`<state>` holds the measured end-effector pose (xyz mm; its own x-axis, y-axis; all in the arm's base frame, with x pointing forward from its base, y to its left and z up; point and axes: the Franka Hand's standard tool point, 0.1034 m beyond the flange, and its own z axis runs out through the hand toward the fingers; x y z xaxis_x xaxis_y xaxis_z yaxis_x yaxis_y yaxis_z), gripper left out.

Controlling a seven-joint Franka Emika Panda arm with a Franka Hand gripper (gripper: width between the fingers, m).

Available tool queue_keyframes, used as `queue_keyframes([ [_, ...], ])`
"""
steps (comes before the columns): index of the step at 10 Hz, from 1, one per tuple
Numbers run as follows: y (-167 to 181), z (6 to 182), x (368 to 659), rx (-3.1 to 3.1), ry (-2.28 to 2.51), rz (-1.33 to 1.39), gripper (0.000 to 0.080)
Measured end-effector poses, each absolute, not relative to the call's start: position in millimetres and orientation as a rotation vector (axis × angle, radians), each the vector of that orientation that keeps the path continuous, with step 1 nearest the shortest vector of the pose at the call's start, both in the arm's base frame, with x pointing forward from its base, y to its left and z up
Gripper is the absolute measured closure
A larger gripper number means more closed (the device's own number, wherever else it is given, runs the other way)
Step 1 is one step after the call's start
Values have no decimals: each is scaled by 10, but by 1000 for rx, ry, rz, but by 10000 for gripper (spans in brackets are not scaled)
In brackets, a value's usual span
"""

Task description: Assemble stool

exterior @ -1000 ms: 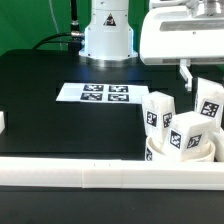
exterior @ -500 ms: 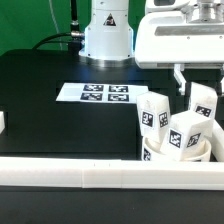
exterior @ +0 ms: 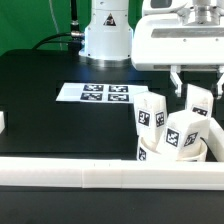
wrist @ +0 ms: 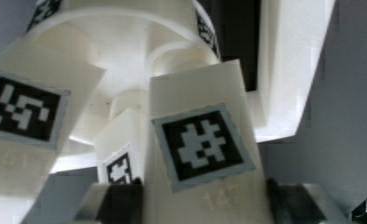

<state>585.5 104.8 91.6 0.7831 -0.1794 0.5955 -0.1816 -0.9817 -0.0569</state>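
The stool (exterior: 172, 135) sat at the near right of the black table (exterior: 50, 95), its round rimmed seat (exterior: 150, 153) low against the white border rail (exterior: 110, 172) that ran along the near edge. Three short blocky legs bearing black-and-white tags rose from the seat: one leg (exterior: 152, 115) toward the exterior view's left, a front leg (exterior: 184, 133) tilted and nearest the rail, and a far leg (exterior: 200, 103) behind it on the exterior view's right. The gripper (exterior: 196, 84) hung over that far leg, one finger (exterior: 176, 80) showing just left of its top, the other at the picture's right edge, so the jaws stood partly apart around the leg; whether the pads actually pressed on it could not be told from either view. The wrist view was filled by the white legs (wrist: 194, 130) and their tags at very close range. Farther left on the table lay the marker board (exterior: 96, 95), well apart from the stool, and beyond it stood the arm's white base (exterior: 107, 35).
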Motion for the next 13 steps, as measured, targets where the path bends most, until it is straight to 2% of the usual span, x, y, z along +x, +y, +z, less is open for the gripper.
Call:
queue_keyframes([
  [5,1042,921,5867,2975,-308,959,475],
  [9,846,923,5880,2984,-386,954,475],
  [13,827,922,5892,2996,-415,943,475],
])
